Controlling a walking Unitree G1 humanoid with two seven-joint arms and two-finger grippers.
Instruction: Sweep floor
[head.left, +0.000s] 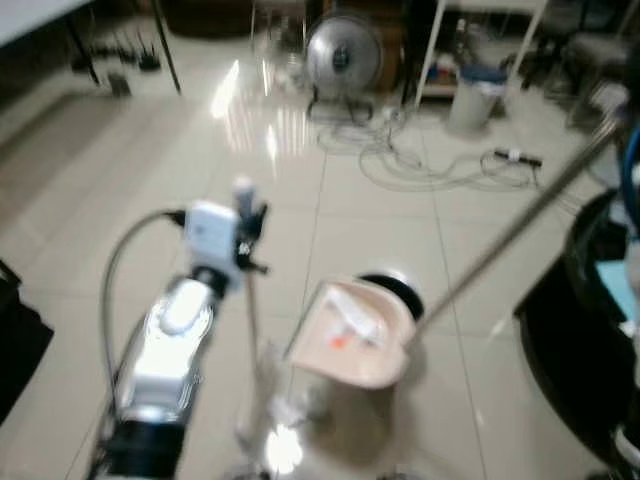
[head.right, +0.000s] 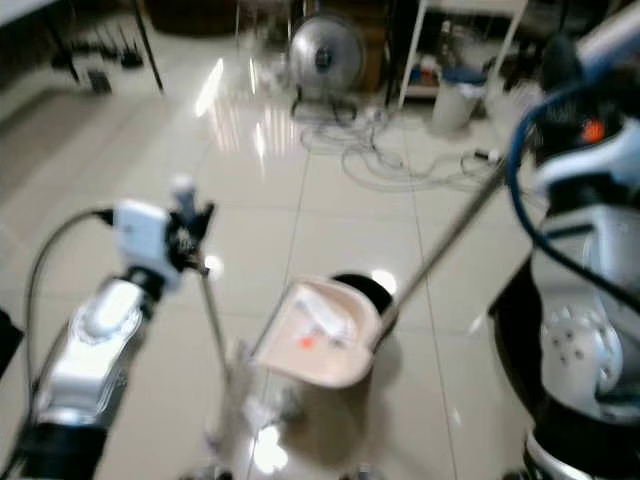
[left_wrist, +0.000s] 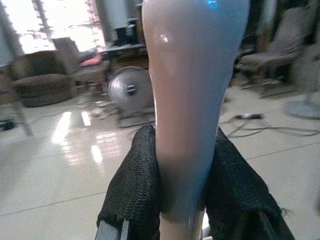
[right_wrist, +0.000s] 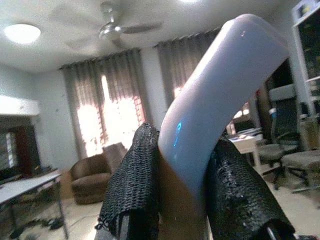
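Observation:
A beige dustpan (head.left: 352, 345) is held tilted above the tiled floor, with small white and orange bits inside it. Its long metal pole (head.left: 520, 225) slants up toward the right. In the right wrist view my right gripper (right_wrist: 182, 137) is shut on the pole's pale curved handle (right_wrist: 220, 90). My left gripper (head.left: 250, 228) stands just left of the dustpan, shut on the top of a thin broom stick (head.left: 251, 320). In the left wrist view its black fingers (left_wrist: 137, 185) clamp that pale handle (left_wrist: 192, 100). The blurred broom head (head.left: 270, 420) touches the floor near my feet.
A floor fan (head.left: 342, 55) stands at the back, with loose cables (head.left: 420, 160) on the tiles before it. Right of the fan is a white bin (head.left: 478, 98). A dark, bulky object (head.left: 575, 320) is close on my right. Table legs (head.left: 165, 45) stand far left.

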